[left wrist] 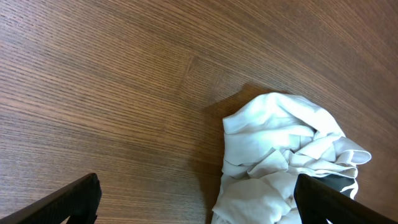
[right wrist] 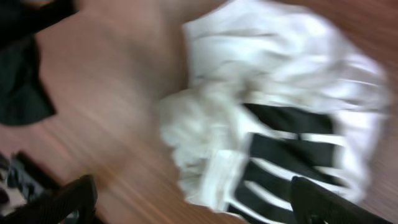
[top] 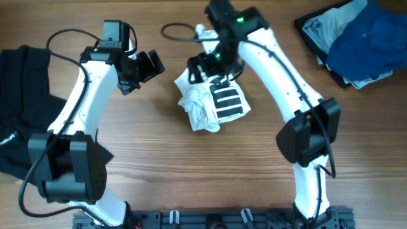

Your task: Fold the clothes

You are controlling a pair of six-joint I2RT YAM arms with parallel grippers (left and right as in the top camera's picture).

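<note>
- White T-shirt (top: 210, 105) lies crumpled at the centre of the wooden table (top: 159, 146) in the overhead view, its black stripes facing up on the right side.
- Left gripper (top: 145, 71) hangs left of the shirt, clear of it, jaws spread wide and empty.
- Right gripper (top: 198, 69) sits over the shirt's upper edge, jaws apart; from this view I cannot tell whether it touches the cloth.
- Black garment (top: 19, 114) lies at the left edge; a dark blue garment (top: 359, 38) and a grey one (top: 321, 28) are heaped in the upper right corner.
- Left wrist view: both fingers (left wrist: 71, 202) stand at the bottom corners, with bare wood between them and the shirt at lower right.
- Right wrist view, blurred: fingers (right wrist: 62, 202) are wide apart at the bottom corners, gripping nothing, and the striped shirt fills the centre and right.
</note>
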